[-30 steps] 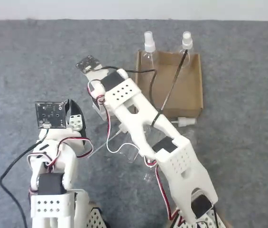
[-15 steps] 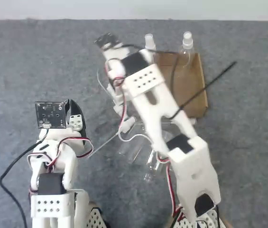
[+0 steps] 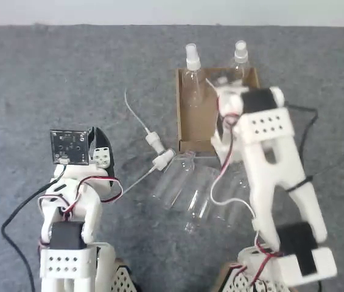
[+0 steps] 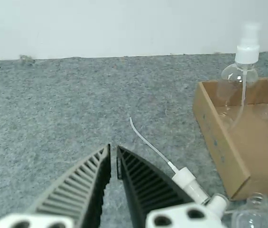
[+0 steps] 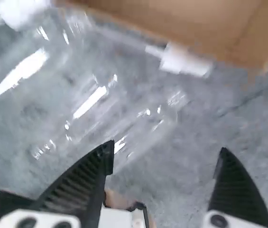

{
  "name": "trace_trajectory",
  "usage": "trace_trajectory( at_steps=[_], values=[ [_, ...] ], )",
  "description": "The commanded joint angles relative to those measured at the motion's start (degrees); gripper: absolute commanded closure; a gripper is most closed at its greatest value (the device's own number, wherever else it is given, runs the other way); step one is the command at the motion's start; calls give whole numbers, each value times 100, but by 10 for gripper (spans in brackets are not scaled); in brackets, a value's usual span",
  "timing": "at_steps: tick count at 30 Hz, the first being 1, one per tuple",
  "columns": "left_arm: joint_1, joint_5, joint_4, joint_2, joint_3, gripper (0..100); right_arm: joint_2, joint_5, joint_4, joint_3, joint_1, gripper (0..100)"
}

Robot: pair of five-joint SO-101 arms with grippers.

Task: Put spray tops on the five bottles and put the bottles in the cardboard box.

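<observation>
Two bottles with spray tops (image 3: pixel 191 61) (image 3: pixel 240 53) stand at the back of the cardboard box (image 3: pixel 191 125). Three clear bottles without tops (image 3: pixel 178 176) (image 3: pixel 201 204) (image 3: pixel 235 194) lie in front of the box. Two loose spray tops (image 3: pixel 153 141) (image 3: pixel 162 160) lie left of the box with their tubes trailing; a third one (image 5: pixel 183 61) lies against the box's front wall. My right gripper (image 5: pixel 164 164) hangs open over the lying bottles (image 5: pixel 77 90), holding nothing. My left gripper (image 4: pixel 114 159) is shut and empty, well back from the nearer spray top (image 4: pixel 187 180).
Grey carpet covers the table. The right arm (image 3: pixel 269 158) stretches over the box's front right corner. The left arm (image 3: pixel 74 201) stands folded at the near left. The box (image 4: pixel 228 142) holds two capped bottles (image 4: pixel 245 61) in the left wrist view.
The right arm has swung from the left of the box across to its front right, uncovering the two spray tops and the lying bottles. The left arm has barely moved.
</observation>
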Motion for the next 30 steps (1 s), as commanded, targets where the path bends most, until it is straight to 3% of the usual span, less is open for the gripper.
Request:
trace_trajectory(
  at_steps=[1, 6, 12, 17, 22, 24, 30],
  values=[
    [44, 18, -79, -53, -224, 988, -664, 193, -831, 1609, 66, 698],
    [44, 9, -79, -53, -224, 988, -796, 132, -1446, 2470, 40, 697],
    [44, 0, -79, -53, -224, 988, -760, -818, -1912, 2945, -251, 698],
    [44, 0, -79, -53, -224, 988, -760, -1081, -2730, 3754, -295, 703],
    [44, 0, -79, -53, -224, 988, -804, -1037, -2905, 4000, 180, 817],
    [44, 0, -79, -53, -224, 988, -831, -730, -2905, 3974, 637, 861],
    [44, 0, -53, -44, -268, 988, -831, 1697, -2862, 3666, 2290, 917]
  ],
)
